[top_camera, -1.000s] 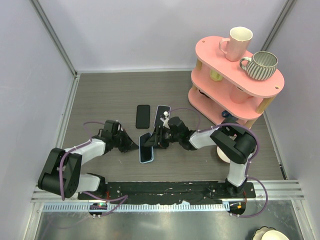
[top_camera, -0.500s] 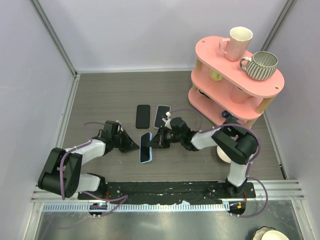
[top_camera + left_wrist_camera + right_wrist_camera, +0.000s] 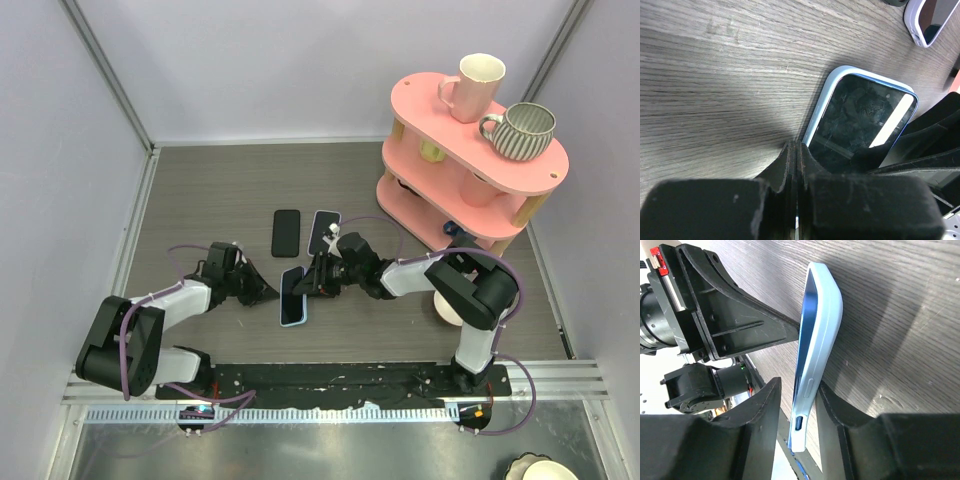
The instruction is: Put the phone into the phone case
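My left gripper (image 3: pixel 796 150) is squeezed together against the side of the phone case (image 3: pixel 821 107); right gripper (image 3: pixel 799 390) straddles its end, can't tell if clamped.

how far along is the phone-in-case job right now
Looks mostly done: the phone sits inside the blue case at its far corners. In hand: the shut left gripper touches its rim while the right gripper straddles one end. Left: probably seating the hidden near end, letting go.

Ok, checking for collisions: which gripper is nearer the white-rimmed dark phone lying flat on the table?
Right. The right gripper works just on the near side of the white-rimmed dark phone; the left gripper is farther off, beyond the light blue phone case.
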You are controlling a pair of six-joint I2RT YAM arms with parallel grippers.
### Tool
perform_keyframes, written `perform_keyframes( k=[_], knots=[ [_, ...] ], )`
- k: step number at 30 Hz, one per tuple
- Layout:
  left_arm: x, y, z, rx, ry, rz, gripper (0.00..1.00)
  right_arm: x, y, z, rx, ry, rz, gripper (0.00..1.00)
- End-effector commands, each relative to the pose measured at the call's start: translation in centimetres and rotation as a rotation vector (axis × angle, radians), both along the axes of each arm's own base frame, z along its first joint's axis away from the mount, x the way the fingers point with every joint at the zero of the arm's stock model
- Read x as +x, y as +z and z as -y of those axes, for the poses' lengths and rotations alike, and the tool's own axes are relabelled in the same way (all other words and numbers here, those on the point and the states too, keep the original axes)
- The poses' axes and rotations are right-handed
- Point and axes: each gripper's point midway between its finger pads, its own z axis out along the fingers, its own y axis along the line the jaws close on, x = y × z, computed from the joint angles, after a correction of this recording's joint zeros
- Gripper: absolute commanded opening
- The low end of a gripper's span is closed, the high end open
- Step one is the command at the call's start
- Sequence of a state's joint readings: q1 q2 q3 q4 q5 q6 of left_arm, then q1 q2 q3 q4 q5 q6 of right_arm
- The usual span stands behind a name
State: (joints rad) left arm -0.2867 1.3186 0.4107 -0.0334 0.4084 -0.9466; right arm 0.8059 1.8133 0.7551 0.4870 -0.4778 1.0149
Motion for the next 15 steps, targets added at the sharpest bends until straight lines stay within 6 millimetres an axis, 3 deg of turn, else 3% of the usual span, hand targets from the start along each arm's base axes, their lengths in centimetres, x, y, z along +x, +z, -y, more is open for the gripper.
perform_keyframes(
  k=[1, 5, 10, 15],
  knots=[
    [-0.3, 0.0, 0.4, -0.022, -0.009, -0.006, 0.00, 0.7, 2.2, -1.2, 0.048, 0.028, 0.080, 0.41],
    [-0.1, 0.2, 0.6, -0.028, -0.010, 0.001, 0.00, 0.7, 1.7, -1.6, 0.053, 0.041, 0.070, 0.39],
    [0.2, 1.2, 0.8, -0.045, -0.015, 0.031, 0.00, 0.9, 1.9, -1.7, 0.064, 0.041, 0.081, 0.02],
    [0.7, 3.0, 1.0, -0.046, -0.042, 0.062, 0.01, 0.9, 3.4, -1.8, 0.090, 0.049, 0.114, 0.01]
  ],
)
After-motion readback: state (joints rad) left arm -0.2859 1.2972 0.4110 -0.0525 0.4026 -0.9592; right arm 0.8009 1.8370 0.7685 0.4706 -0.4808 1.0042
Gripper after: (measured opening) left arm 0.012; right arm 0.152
